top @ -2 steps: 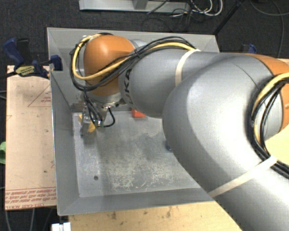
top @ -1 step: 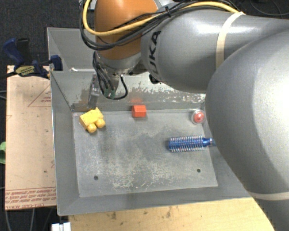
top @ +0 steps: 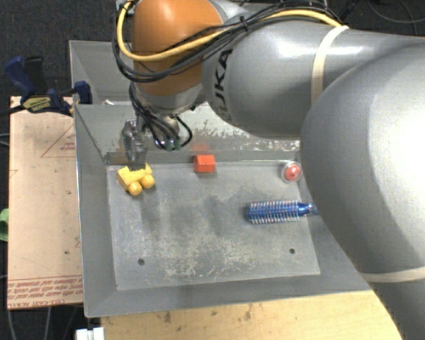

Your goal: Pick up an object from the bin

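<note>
My gripper (top: 134,151) hangs at the bin's far left corner, its fingertips just above a small yellow toy block (top: 135,179) that lies on the bin floor there. The fingers stand close together with nothing visible between them. An orange-red cube (top: 205,163) rests against the far wall, a short way to the right of the gripper.
A blue ribbed brush-like piece (top: 278,211) lies at the right of the floor. A small round red and silver thing (top: 291,171) sits near the far right corner. The arm fills the upper right and overhangs the bin's right side.
</note>
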{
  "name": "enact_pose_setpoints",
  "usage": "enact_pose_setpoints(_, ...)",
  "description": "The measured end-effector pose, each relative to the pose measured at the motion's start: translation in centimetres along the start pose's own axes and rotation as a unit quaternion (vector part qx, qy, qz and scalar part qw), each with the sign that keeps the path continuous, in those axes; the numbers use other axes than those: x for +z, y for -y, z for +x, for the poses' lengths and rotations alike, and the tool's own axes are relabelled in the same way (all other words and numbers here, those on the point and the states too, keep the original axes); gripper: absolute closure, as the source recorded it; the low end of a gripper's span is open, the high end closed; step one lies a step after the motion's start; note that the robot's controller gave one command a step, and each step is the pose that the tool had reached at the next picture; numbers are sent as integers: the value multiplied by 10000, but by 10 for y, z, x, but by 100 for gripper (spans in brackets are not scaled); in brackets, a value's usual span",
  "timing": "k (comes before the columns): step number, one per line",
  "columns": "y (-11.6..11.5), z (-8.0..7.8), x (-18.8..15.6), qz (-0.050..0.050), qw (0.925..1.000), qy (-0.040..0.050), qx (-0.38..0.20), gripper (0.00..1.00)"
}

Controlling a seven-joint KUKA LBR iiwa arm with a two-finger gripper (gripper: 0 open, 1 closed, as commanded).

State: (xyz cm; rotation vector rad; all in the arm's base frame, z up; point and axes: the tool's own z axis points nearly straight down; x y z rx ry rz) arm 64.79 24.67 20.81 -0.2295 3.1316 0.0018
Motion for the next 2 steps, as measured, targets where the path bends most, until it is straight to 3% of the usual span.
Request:
enact_pose_setpoints(1,9,-4,76,2,9902,-28,-1395,100)
enact_pose_setpoints(2,-1,25,-50,-4,9884,55,-1515,100)
